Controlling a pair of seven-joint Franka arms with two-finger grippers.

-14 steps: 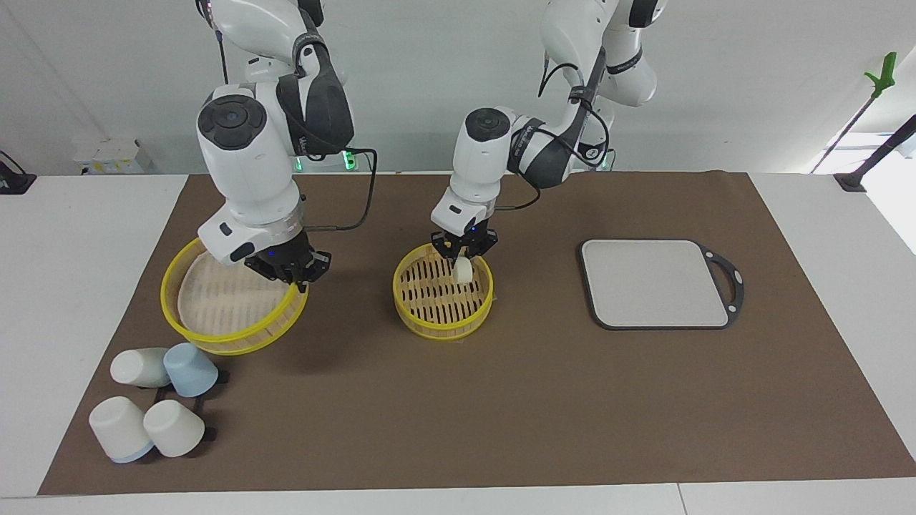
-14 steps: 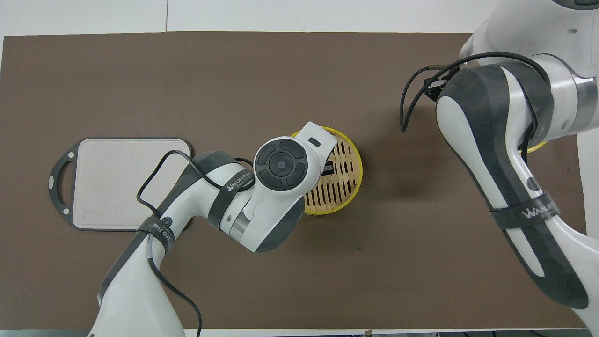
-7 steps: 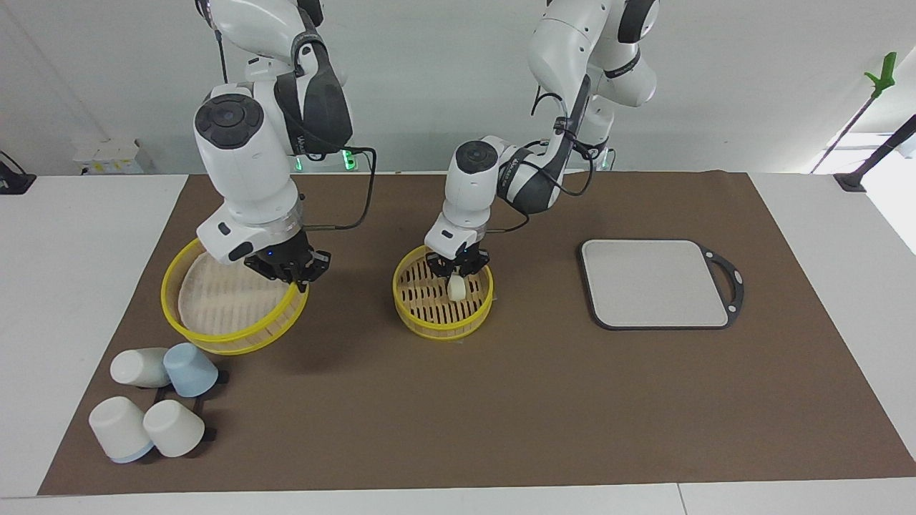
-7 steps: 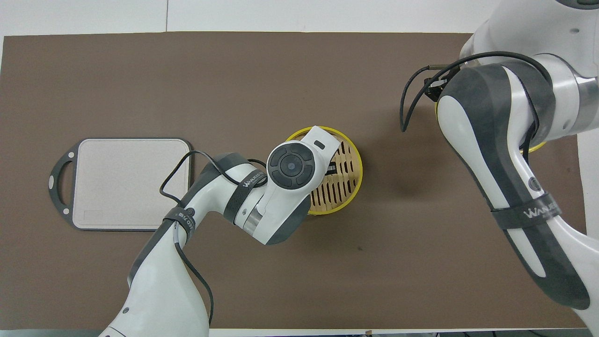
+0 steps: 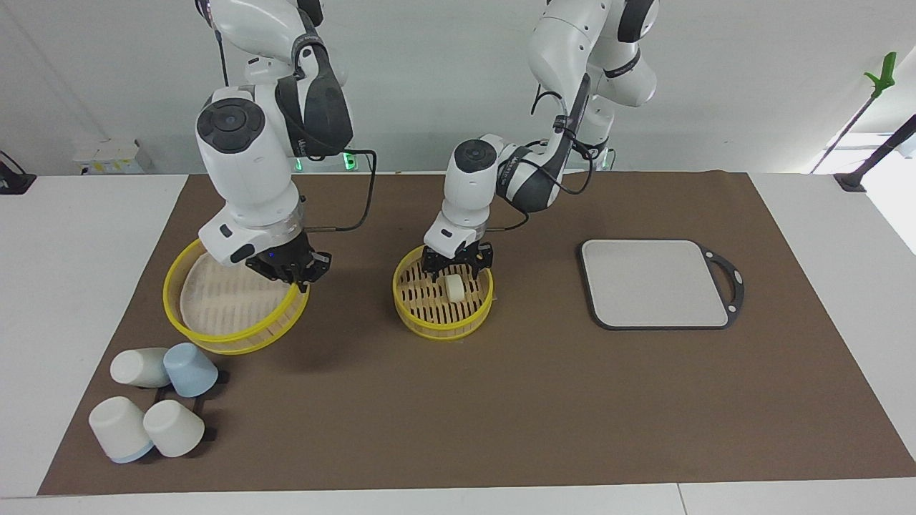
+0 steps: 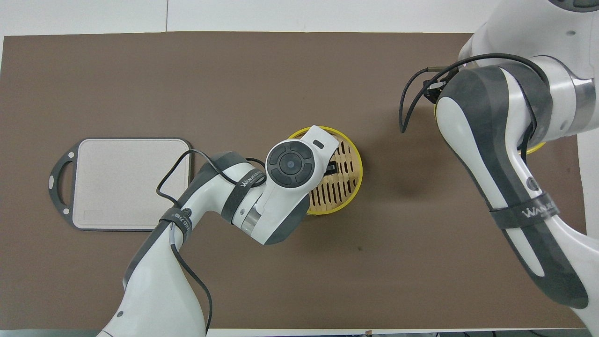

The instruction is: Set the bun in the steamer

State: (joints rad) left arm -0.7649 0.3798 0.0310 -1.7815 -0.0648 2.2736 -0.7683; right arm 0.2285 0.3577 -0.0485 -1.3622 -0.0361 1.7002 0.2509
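Observation:
The yellow-rimmed steamer basket stands mid-table; its rim also shows in the overhead view. The small cream-white bun lies on the basket's slatted floor. My left gripper hangs just above the bun, open, with a finger on each side and not holding it. In the overhead view the left arm hides the bun. My right gripper is shut on the rim of the steamer lid and holds it tilted toward the right arm's end of the table.
A flat grey board with a black handle lies toward the left arm's end, also in the overhead view. Several white and blue cups lie on a black rack, farther from the robots than the lid.
My left gripper came down into the basket with the bun, then opened and let it go. The bun now rests on the slats. The right arm with the lid has hardly moved.

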